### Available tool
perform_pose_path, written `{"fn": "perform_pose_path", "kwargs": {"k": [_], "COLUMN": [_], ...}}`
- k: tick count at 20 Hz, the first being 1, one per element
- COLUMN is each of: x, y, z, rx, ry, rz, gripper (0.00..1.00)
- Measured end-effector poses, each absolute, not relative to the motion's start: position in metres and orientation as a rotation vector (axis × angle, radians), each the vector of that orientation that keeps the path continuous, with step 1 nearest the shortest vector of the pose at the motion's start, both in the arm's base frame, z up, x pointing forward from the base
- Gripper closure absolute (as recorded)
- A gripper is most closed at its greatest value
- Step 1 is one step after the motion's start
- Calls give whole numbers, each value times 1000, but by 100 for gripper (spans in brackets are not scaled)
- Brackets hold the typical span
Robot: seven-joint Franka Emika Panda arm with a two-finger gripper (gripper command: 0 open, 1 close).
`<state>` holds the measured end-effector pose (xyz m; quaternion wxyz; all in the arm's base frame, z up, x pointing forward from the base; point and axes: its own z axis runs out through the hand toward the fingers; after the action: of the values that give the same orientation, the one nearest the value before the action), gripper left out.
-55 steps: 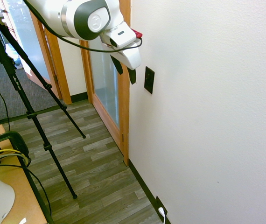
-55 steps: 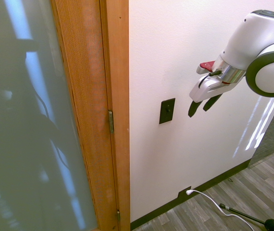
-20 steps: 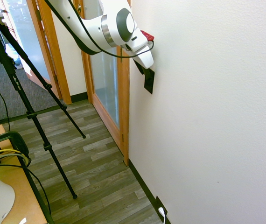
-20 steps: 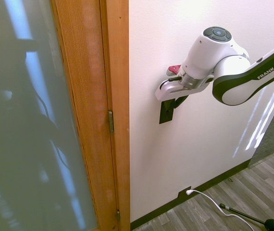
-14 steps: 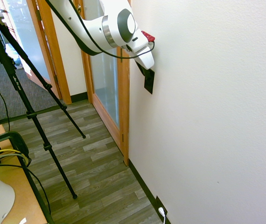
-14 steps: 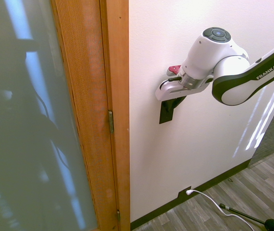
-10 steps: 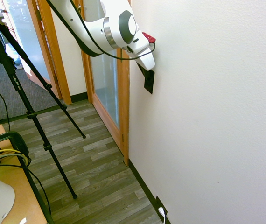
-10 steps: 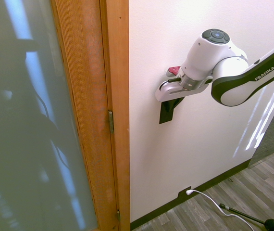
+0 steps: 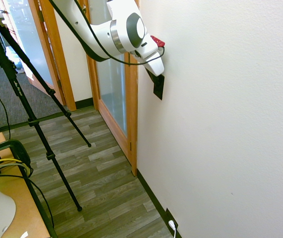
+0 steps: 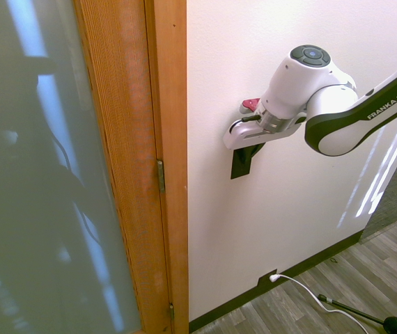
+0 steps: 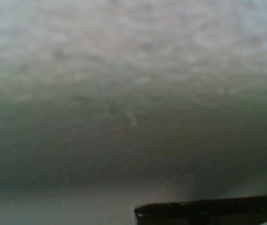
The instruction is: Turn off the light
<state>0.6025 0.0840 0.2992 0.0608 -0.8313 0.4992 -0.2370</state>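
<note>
Gripper (image 10: 249, 149) fingers pinched together, empty, tips at the top of the black light switch (image 10: 240, 167) just right of the wooden door frame (image 10: 170, 139); contact step, next likely a short downward push.

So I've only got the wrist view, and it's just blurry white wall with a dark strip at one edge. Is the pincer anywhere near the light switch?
Observer: Yes. The pincer is at the upper part of the black switch plate, close against the wall.
Operator: Is it open or shut?
Observer: Shut, and it slants down onto the plate.
Operator: Anything close beside it that I could bump?
Observer: The wooden door frame stands just beside the plate, on the side away from the arm.
</note>
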Motion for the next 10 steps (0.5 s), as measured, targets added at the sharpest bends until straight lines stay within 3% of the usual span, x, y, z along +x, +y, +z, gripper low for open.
{"fn": "perform_pose_path", "kwargs": {"k": [10], "x": [594], "y": [83], "z": [310], "rx": [-2447], "ry": [1527], "rz": [-783], "gripper": [100]}}
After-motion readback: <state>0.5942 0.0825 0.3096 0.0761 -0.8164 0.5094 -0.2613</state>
